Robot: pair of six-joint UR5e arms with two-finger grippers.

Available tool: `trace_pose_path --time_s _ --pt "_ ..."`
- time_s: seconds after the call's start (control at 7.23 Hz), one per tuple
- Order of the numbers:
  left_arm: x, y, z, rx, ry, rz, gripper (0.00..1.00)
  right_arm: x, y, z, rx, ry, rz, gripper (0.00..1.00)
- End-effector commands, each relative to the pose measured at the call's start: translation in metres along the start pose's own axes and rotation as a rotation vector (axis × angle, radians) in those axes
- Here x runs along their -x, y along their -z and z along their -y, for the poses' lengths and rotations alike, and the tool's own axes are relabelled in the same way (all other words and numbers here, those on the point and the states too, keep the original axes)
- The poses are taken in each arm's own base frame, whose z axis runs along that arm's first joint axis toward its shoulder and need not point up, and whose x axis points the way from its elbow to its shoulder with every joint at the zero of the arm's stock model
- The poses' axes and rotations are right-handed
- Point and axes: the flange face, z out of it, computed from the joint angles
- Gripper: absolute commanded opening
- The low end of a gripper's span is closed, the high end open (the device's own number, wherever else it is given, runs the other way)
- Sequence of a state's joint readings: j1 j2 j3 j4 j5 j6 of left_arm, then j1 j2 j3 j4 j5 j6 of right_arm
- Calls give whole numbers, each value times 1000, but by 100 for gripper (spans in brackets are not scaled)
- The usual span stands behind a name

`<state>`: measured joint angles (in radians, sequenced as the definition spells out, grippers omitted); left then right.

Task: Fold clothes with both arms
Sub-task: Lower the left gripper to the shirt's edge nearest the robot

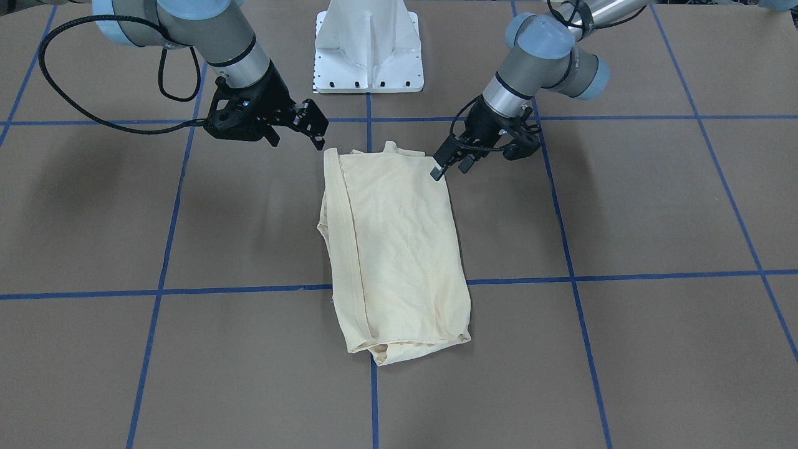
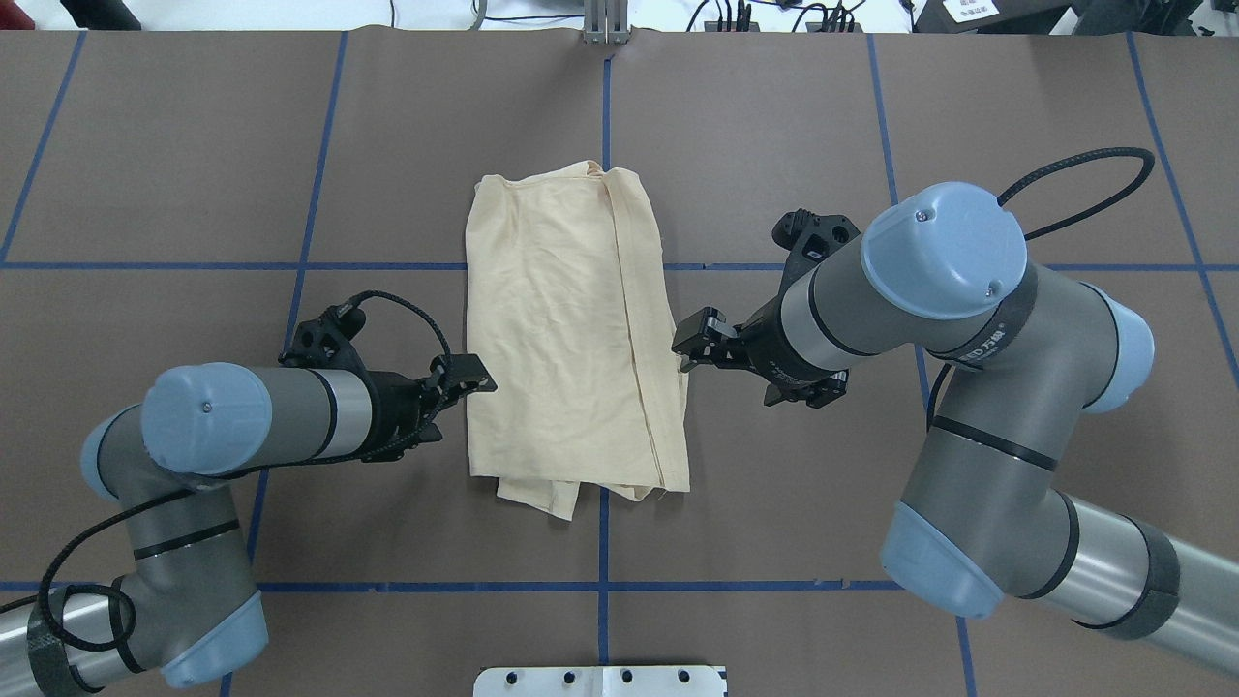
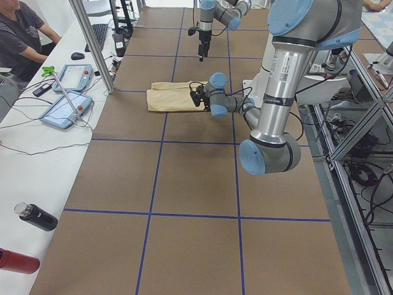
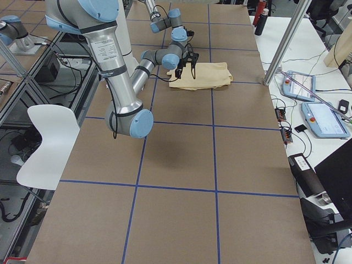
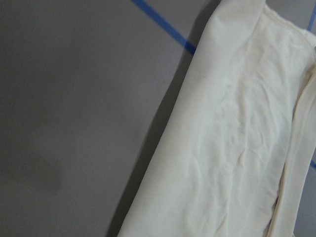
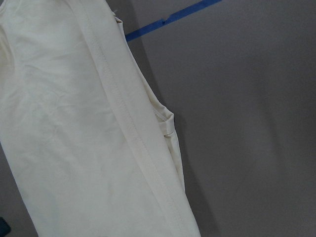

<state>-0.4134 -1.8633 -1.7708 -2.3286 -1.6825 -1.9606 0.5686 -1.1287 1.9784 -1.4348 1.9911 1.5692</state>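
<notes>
The table [image 1: 623, 349] is showing a brown surface divided into large squares by blue tape lines [image 1: 570, 249].

The right arm [image 2: 949, 281] is reaching in from the right of the overhead view, with its forearm angling toward the table's middle. The left arm [image 2: 242, 416] is reaching in from the opposite side.

A person [image 3: 24, 31] is sitting at the white side bench beyond the table's long edge.

The shirt [image 2: 566, 319] is lying at the centre of the table, folded into a long narrow rectangle with a plain cream face up. It is straddling one cross tape line and running lengthwise away from the robot. Loose layers are poking out at the end nearest the robot.

The white pedestal base [image 1: 369, 50] is standing behind that end, apart from the cloth.

The right gripper [image 2: 689, 344] is sitting just beside one long edge of the shirt. Its two fingers are standing apart with a clear gap and are holding nothing.

The left gripper [image 1: 450, 167] is pointing at the opposite long edge, near the corner on the robot's side. Its fingers are spread wide, with nothing between them. Neither gripper's tip is touching the cloth.

Two control pendants [image 3: 64, 110] are lying on the bench near the person, and a dark bottle [image 3: 35, 217] is lying further along it.

A stitched hem band [image 6: 123, 116] is running down the shirt's long edge on the right arm's side.
</notes>
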Motion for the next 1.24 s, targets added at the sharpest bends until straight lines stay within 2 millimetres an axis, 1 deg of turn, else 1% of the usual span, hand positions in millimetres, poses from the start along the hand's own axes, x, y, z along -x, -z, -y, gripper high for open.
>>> trace_pose_path --time_s 0.0,0.14,0.55,0.69,0.83,0.97,1.11 --pt "-3 -21 -44 10 45 89 93 -1 -1 0 1 -1 -4 100" --pt "6 -29 -60 -1 30 100 95 0 -1 -1 2 0 -3 100" --pt "7 -29 -61 1 23 104 95 0 -1 0 1 -1 -2 100" --pt "7 -29 -61 1 23 104 92 0 0 -1 1 0 -1 100" --pt "7 -31 -60 0 23 107 76 0 0 0 0 -1 -1 100" --pt "6 -31 -61 0 23 106 71 0 0 0 0 -1 -2 100" --pt "6 -31 -62 2 23 105 71 -1 0 1 0 -3 -3 100"
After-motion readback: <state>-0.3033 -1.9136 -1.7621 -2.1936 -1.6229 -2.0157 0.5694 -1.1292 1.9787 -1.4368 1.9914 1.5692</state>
